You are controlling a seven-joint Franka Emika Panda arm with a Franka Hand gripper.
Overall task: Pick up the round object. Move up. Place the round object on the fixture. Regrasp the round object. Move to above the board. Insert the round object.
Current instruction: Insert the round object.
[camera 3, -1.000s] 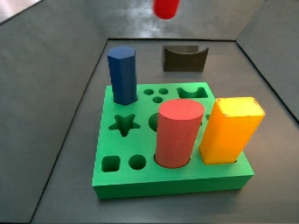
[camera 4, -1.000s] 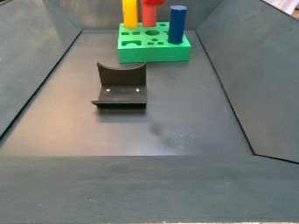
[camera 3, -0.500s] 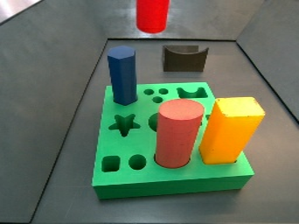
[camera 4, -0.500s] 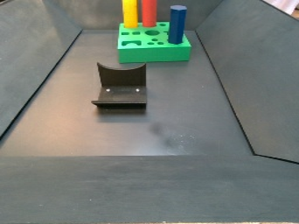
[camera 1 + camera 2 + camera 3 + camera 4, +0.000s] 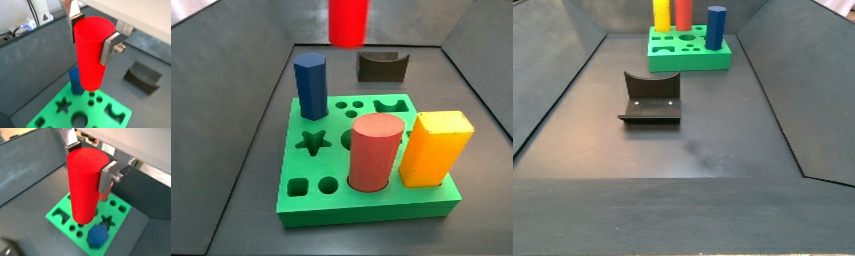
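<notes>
At the upper centre of a side view, the round object (image 5: 349, 22) is seen hanging above the board (image 5: 366, 190). It is clamped upright by the gripper (image 5: 93, 31). The move over the board is judged underway; alignment with a round hole, then lowering, is called for.

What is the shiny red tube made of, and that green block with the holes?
The round object, held upright in the gripper above the board, looks like smooth hard plastic: even bright red with a slight gloss. The board seems to be plastic too, possibly printed or moulded: flat uniform green with crisp cut-outs. The gripper's fingers look like bare metal, silvery and reflective.
</notes>
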